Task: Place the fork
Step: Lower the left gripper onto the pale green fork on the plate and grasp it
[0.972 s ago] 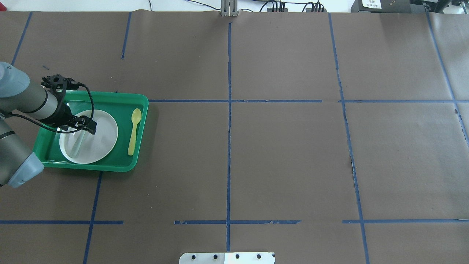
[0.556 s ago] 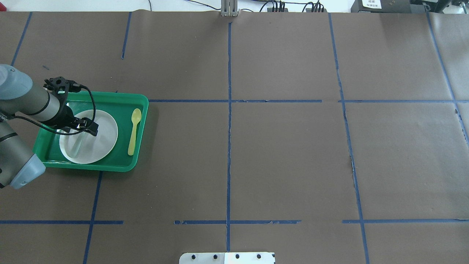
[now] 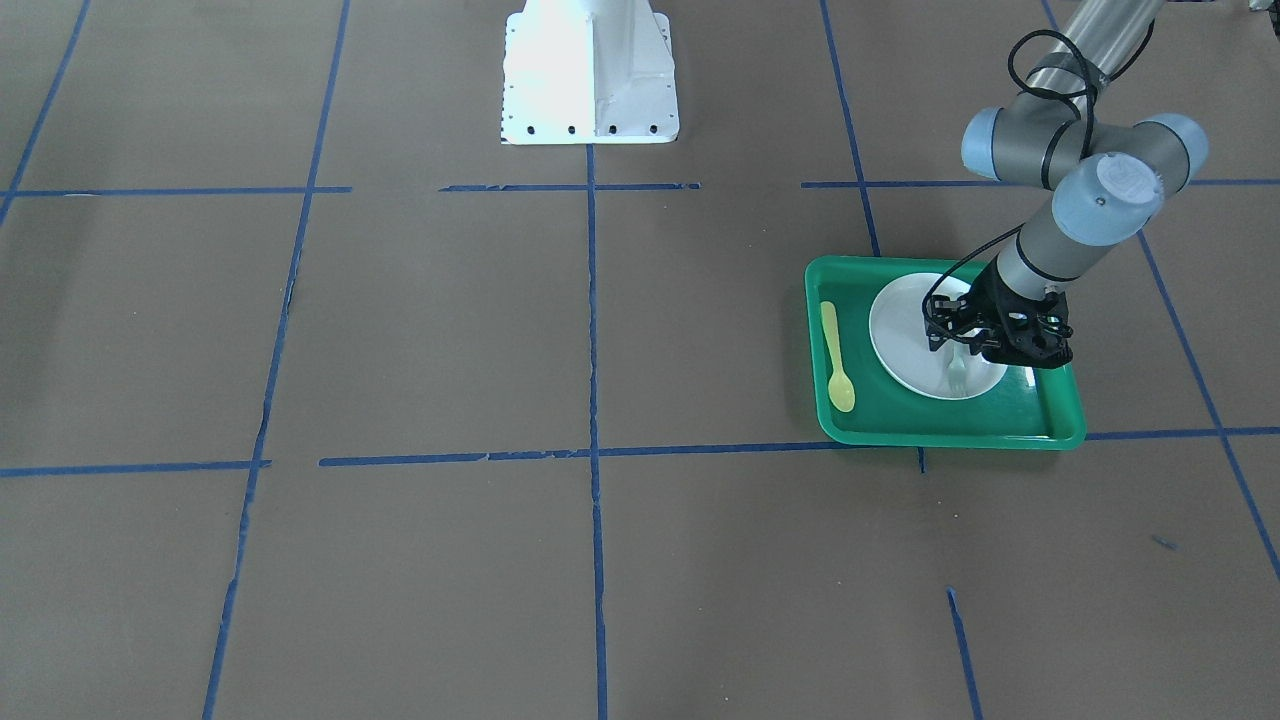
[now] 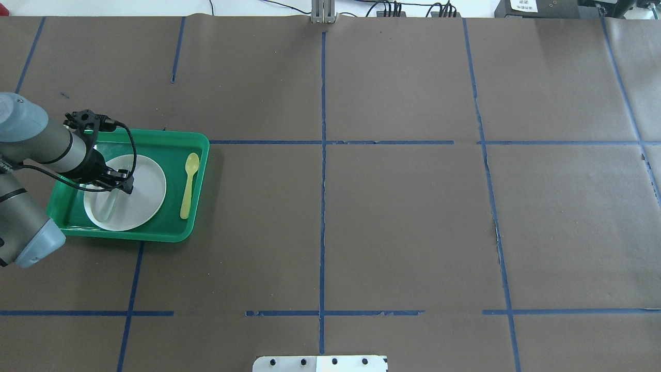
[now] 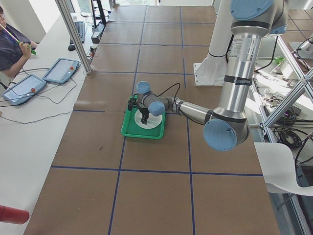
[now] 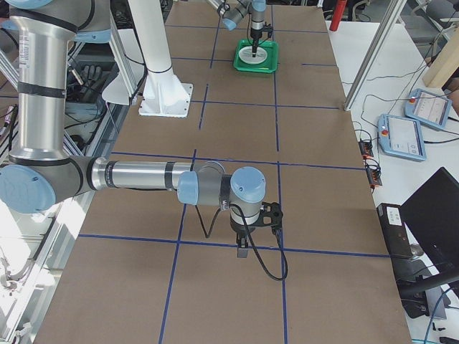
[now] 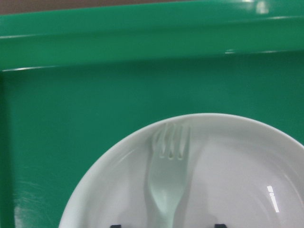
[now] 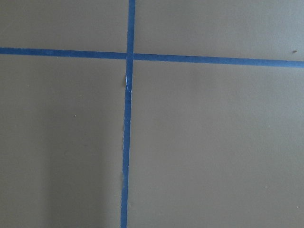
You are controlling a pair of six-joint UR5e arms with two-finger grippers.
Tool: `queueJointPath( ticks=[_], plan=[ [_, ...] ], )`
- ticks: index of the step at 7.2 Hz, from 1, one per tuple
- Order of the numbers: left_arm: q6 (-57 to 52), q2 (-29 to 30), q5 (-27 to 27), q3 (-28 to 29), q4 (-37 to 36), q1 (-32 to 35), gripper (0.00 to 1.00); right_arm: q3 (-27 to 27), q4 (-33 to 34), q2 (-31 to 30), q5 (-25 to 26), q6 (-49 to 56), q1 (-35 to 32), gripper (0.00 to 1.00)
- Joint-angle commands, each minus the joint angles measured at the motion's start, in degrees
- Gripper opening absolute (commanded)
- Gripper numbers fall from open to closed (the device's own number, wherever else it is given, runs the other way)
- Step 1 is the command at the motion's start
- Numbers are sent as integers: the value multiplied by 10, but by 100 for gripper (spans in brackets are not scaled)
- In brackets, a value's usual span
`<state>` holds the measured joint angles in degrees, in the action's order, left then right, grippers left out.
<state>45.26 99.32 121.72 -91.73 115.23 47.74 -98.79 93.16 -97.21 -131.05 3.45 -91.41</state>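
— Left wrist-mounted: shows the fork (image 7: 169, 175) lying flat on the white plate (image 7: 247, 156), tines near its rim and pointing at a wall of the green tray (image 7: 95, 95). Why there, though?

— Looks like the heart of the setting: plate inside tray, yellow spoon (image 4: 188, 186) laid on the tray floor beside the plate, apart from it. Seems to leave the dish for the fork alone.

— And the left gripper (image 4: 121, 187)? Holding or not?

— Not clamping, by the look of it. Standing low over the handle, black fingertips (image 7: 219, 225) spread wider than the slim shaft, bare plate showing on either side. Straddling, not pinching. Overhead exterior agrees: reaching in across the tray's edge, tool above the plate's middle. Hard to say whether bound for a grasp or a release.

— Why across the handle rather than the tines?

— Probably for a square pinch on the flat sides, away from the curved, springy end. Should also keep thin plastic from tipping.

— Any risk?

— Light piece on a smooth dish: likely to skate if nudged by one finger first. Best to centre before any move.

— Right gripper (image 6: 244, 247)?

— Far off over brown paper and blue tape (image 8: 127, 142), well apart from the tray. Seen only from exterior right, so cannot tell whether open or closed.
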Motion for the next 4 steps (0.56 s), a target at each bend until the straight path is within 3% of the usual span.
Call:
queueJointPath(
  ticks=[1, 2, 4],
  plan=[
    [-1, -1, -1, -4, 0, 0, 13, 0, 0, 0, 0, 0, 0, 100],
    [-1, -1, -1, -8, 0, 1, 0, 0, 0, 0, 0, 1, 0, 100],
    [0, -10, 4, -46, -3, 5, 0, 0, 0, 0, 0, 0, 0, 100]
  ],
)
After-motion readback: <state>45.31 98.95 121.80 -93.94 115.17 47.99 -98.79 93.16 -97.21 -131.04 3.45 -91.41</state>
